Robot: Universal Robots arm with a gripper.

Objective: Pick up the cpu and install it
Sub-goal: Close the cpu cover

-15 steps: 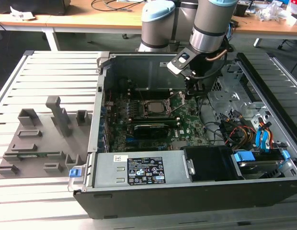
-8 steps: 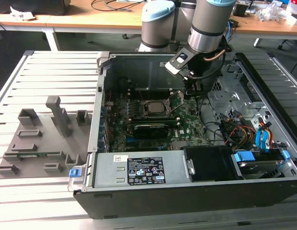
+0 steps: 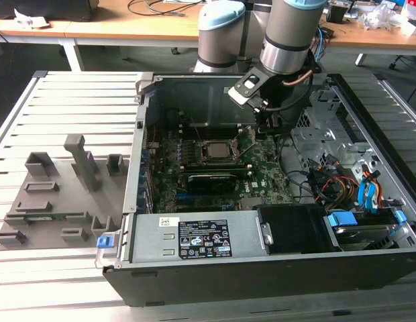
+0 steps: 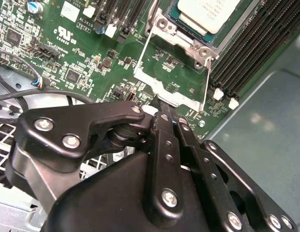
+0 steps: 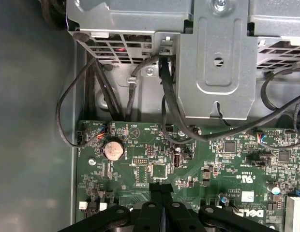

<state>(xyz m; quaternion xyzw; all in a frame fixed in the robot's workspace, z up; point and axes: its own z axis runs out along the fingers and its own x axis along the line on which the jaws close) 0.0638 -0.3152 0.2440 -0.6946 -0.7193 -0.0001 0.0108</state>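
CPU [image 3: 217, 150] lies silver top up in its socket [image 4: 162, 24] mid-motherboard [image 3: 262, 178], inside the open computer case [image 3: 194, 94], and the metal retaining frame [image 4: 172, 89] seems to us still unclamped. The gripper [image 4: 159, 102] hangs just to the exterior view's right of the socket, its 2 fingers pressed together on nothing we can see, tips close above that frame. We fear a push here could slip, knocking the chip askew or scraping the board.

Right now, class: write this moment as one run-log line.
cpu: in socket | gripper: shut, empty, tip by open load plate | site: inside computer case
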